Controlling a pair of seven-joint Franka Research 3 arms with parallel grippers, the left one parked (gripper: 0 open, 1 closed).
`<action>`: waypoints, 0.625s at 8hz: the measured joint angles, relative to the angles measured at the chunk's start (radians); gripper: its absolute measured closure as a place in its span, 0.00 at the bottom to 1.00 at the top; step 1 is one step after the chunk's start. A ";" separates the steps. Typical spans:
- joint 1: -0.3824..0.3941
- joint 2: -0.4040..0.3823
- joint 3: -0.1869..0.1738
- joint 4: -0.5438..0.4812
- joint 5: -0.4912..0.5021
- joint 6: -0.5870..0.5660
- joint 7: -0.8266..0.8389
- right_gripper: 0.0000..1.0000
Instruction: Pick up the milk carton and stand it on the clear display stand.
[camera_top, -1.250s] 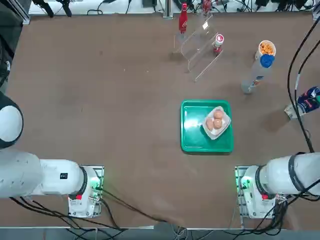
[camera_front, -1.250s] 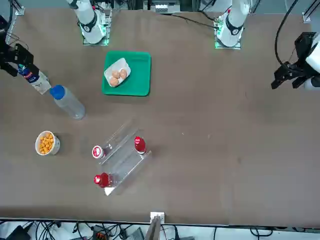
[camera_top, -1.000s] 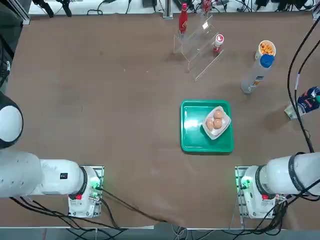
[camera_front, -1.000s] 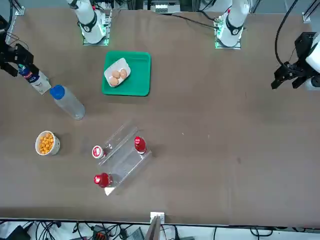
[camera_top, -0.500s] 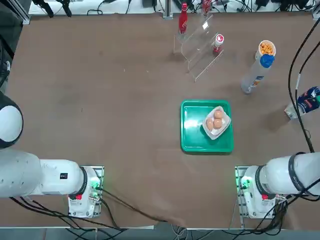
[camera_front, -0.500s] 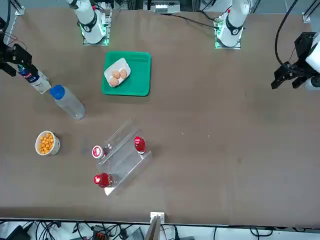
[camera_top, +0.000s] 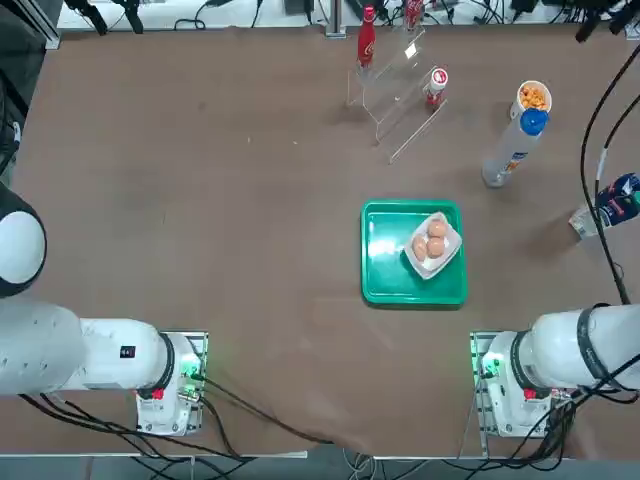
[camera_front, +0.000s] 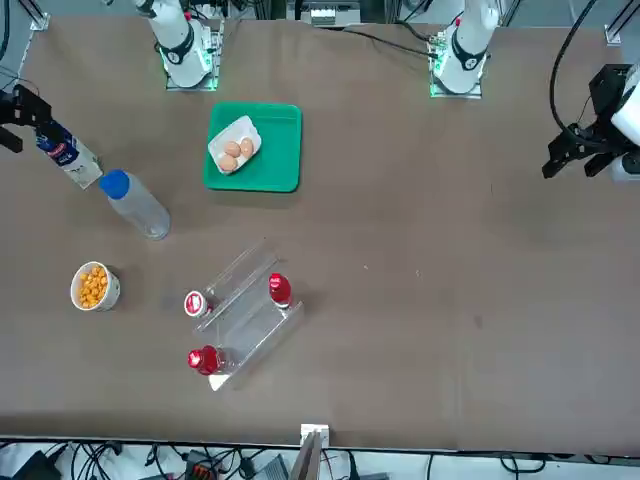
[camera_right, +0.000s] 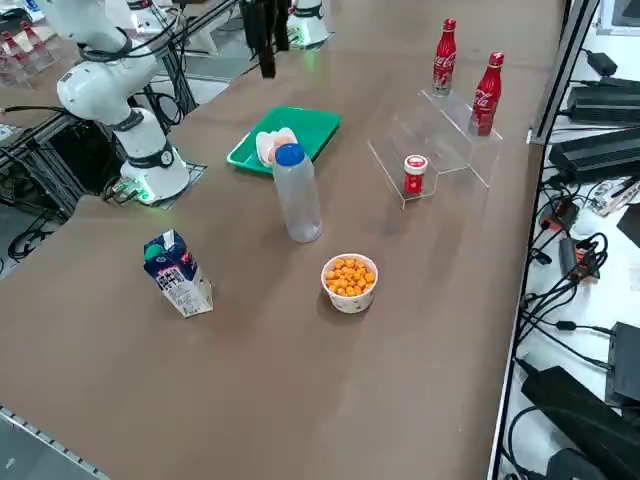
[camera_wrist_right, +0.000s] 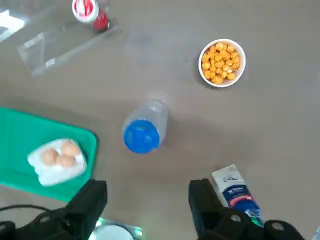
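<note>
A: How many of each thing?

B: One milk carton (camera_right: 178, 273), one clear display stand (camera_right: 432, 138), two red cola bottles (camera_right: 487, 93) at the stand, and one red-lidded can (camera_right: 415, 173) on its low step. There is also one blue-capped bottle (camera_right: 296, 195), one bowl of orange snacks (camera_right: 349, 281), and one green tray (camera_right: 318, 128) with a dish of three eggs (camera_top: 435, 242).

A: And the surroundings?

B: A plain brown table (camera_top: 200, 200); cables (camera_right: 560, 260) and gear lie on the floor past its edge.

A: Where is the carton?

B: Upright near the table's right edge, well apart from the stand on the far side.

A: The right hand?

B: The right hand (camera_wrist_right: 149, 202) is high above the table, fingers apart with nothing between them.

A: Any change?

B: A second ago, the front view showed it over the carton's top. It has since drawn off toward the edge, and the carton has not moved.
</note>
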 joint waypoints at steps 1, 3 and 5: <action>-0.040 0.000 -0.001 -0.028 -0.003 0.001 -0.120 0.00; -0.139 -0.003 -0.007 -0.093 -0.006 0.030 -0.377 0.00; -0.225 -0.031 -0.010 -0.214 -0.051 0.137 -0.570 0.00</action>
